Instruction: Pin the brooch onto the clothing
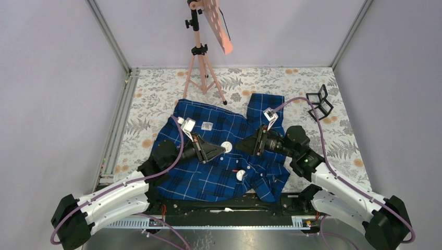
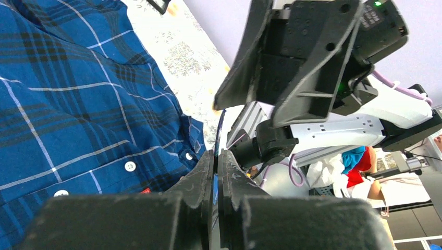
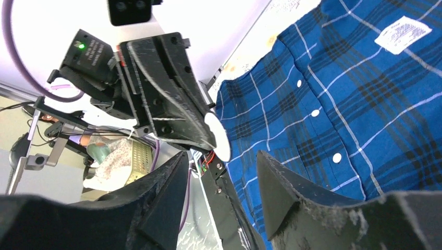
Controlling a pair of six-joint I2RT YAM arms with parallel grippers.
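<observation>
Zero pinning done yet, I reckon: left gripper (image 1: 222,151) is clamped on the white brooch (image 3: 218,138) over the shirt (image 1: 193,182), right gripper (image 3: 221,161) has jaws apart, empty.

the shirt (image 1: 208,177) lies spread on the table (image 1: 156,94), about centred, its front edge toward the arm bases. a tripod stand (image 1: 200,57) stands behind the shirt, a little left of centre, one foot just beside the shirt's rear edge. a small frame (image 1: 319,101) sits on the table at the rear right, near the shirt's far right corner but apart from it. the neck label (image 1: 207,125) lies on the shirt's rear half. the left gripper (image 1: 219,151) is over the shirt's left half and the right gripper (image 1: 242,146) over its right half. their tips face each other near the middle, close but apart. the brooch (image 1: 226,146) sits at the left gripper's tip, between the two. a second disc (image 1: 240,175) lies on the shirt nearer the front, right of centre.
</observation>
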